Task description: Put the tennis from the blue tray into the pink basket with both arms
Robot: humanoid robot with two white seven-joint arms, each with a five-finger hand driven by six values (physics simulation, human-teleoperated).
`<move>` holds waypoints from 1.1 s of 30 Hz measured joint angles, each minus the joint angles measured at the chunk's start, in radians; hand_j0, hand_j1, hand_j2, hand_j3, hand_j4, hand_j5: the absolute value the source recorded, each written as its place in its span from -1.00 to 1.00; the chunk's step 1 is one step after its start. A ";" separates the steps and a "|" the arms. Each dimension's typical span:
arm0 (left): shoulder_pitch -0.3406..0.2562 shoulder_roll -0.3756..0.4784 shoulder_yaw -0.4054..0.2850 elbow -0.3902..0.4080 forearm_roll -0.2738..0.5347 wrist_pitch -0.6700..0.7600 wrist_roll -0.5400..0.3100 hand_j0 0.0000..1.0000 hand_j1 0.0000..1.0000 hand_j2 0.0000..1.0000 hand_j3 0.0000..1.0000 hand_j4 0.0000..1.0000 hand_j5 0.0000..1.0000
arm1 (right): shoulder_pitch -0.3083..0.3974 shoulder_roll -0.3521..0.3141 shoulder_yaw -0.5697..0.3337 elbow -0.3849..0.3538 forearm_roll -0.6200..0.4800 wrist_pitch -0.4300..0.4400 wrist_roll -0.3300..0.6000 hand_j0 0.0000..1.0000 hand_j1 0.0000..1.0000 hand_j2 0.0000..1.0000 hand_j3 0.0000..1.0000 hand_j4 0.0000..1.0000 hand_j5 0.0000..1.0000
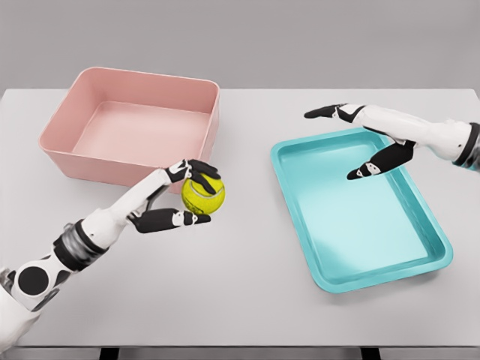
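A yellow-green tennis ball sits in my left hand, just in front of the pink basket's near right corner. Fingers curl over the ball's top and the thumb presses under it. The pink basket stands at the back left of the table and holds nothing. At the right lies the blue tray, also with nothing in it. My right hand hovers open over the tray's far edge, fingers stretched toward the left.
The grey table carries only the basket and the tray. A bare strip runs between them and along the front edge.
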 measured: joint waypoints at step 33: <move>-0.307 0.001 0.057 0.301 0.140 0.086 -0.006 -0.04 -0.04 -0.04 -0.04 -0.04 -0.04 | 0.000 0.014 0.014 0.008 0.000 0.001 0.000 1.00 1.00 1.00 1.00 1.00 1.00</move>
